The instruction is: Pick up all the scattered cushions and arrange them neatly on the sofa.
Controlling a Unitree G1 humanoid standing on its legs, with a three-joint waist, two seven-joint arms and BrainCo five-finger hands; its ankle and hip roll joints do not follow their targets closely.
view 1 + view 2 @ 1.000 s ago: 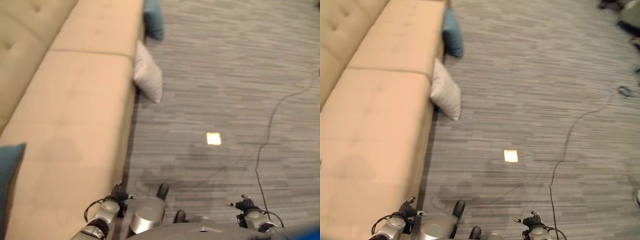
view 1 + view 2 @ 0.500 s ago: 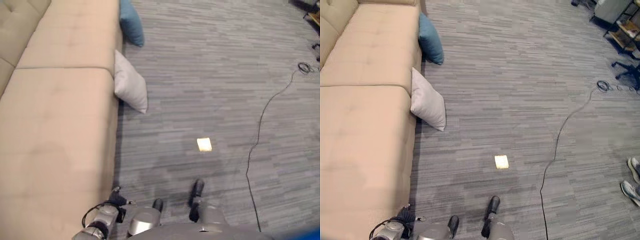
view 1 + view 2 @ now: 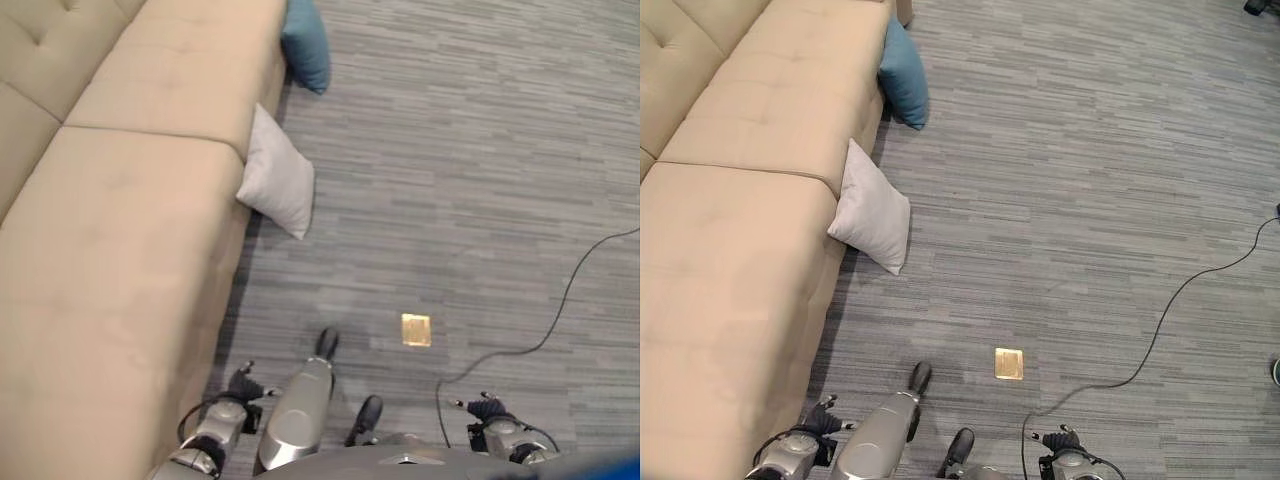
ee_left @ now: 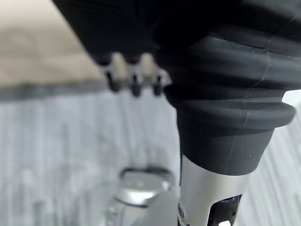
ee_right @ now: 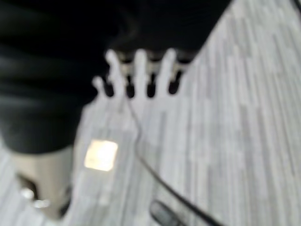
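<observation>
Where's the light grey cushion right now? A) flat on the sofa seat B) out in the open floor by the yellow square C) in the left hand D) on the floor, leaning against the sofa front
D: the light grey cushion stands on the carpet, propped against the front edge of the sofa, nearer the robot than the blue cushion.

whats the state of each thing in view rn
white cushion: on the floor, leaning against the sofa front
blue cushion: on the floor, leaning against the sofa front
sofa: seat bare
left robot hand: open, holding nothing
right robot hand: open, holding nothing
</observation>
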